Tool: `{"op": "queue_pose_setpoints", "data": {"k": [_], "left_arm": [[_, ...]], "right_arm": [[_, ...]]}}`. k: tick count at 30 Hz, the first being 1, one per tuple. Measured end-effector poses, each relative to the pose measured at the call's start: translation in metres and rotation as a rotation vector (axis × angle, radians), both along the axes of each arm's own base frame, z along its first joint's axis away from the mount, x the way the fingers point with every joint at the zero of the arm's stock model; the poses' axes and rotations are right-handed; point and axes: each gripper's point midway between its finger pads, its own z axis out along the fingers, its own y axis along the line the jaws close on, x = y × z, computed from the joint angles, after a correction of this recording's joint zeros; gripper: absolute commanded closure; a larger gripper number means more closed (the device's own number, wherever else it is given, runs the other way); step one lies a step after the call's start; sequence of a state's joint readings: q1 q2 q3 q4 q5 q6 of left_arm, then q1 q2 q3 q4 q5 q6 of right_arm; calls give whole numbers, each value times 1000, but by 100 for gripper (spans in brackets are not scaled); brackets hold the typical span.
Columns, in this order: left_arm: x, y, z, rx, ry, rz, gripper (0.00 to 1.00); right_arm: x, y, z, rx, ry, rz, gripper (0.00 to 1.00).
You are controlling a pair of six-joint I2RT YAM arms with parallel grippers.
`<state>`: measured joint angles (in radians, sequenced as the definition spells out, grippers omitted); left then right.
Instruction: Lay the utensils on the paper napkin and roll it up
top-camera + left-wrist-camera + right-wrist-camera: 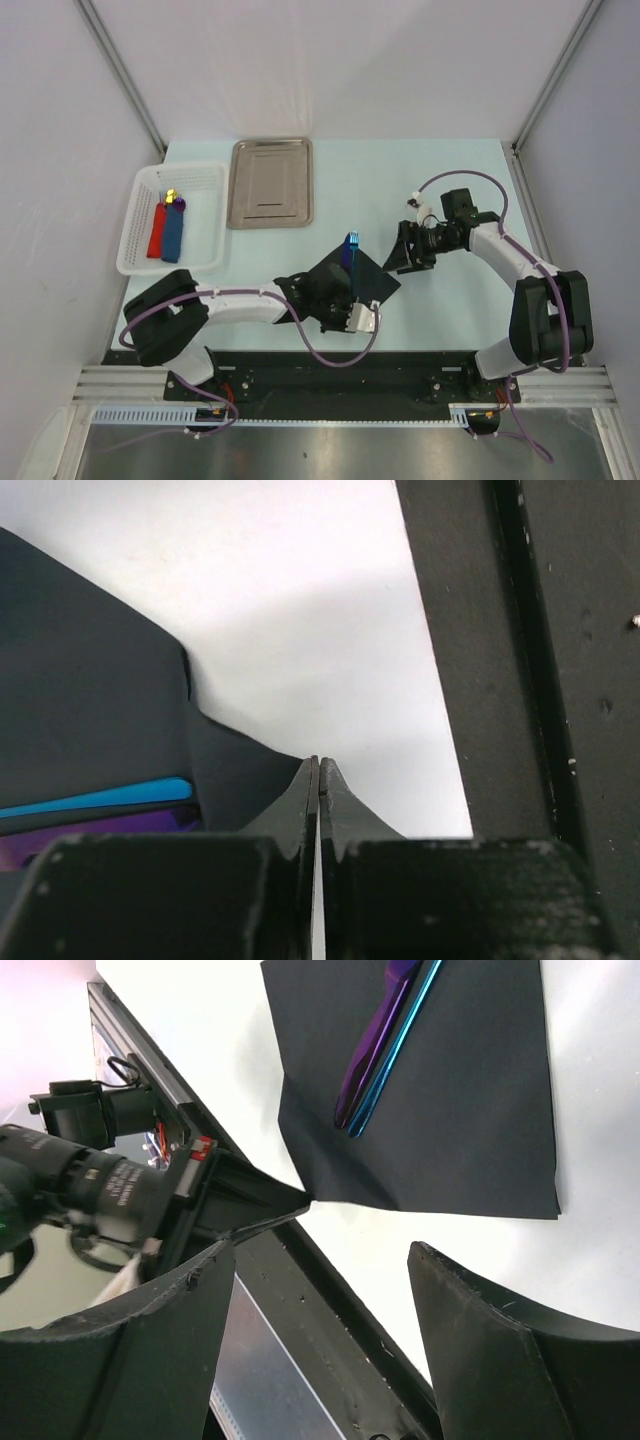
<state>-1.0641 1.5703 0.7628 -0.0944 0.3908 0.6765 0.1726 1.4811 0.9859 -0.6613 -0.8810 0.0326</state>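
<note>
The pale surface (450,190) carries the black paper napkin (450,1130) in front of my arms. The blue utensil (393,1055) and purple utensil (371,1050) lie side by side on it. My left gripper (318,770) is pinched tight on the napkin's near corner. My right gripper (320,1255) hangs wide open beside the napkin, holding nothing.

Two slender utensils mid-frame, one blue utensil (398,1050), one purple utensil (372,1045), one black napkin (470,1110), one steel tray (271,183) upper centre, one white basket (135,225) upper left, one red piece (156,235), one blue piece (173,235) inside.
</note>
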Motion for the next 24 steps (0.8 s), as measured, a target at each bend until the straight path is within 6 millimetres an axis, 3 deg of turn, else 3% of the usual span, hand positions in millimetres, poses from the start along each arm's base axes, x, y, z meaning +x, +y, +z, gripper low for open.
{"op": "queue_pose_setpoints", "data": {"k": [8, 14, 17, 20, 24], "left_arm": [[10, -17, 40, -95, 48, 19, 100], [51, -17, 53, -128, 82, 135, 100], [66, -12, 48, -117, 109, 175, 85], [66, -1, 44, -103, 116, 158, 74], [35, 3, 39, -68, 112, 55, 65]], "right_arm": [[2, 1, -4, -2, 17, 0, 27], [0, 8, -6, 0, 31, 12, 30], [-1, 13, -6, 4, 29, 21, 30], [-3, 16, -7, 5, 33, 26, 31], [-1, 16, -11, 4, 43, 24, 31]]}}
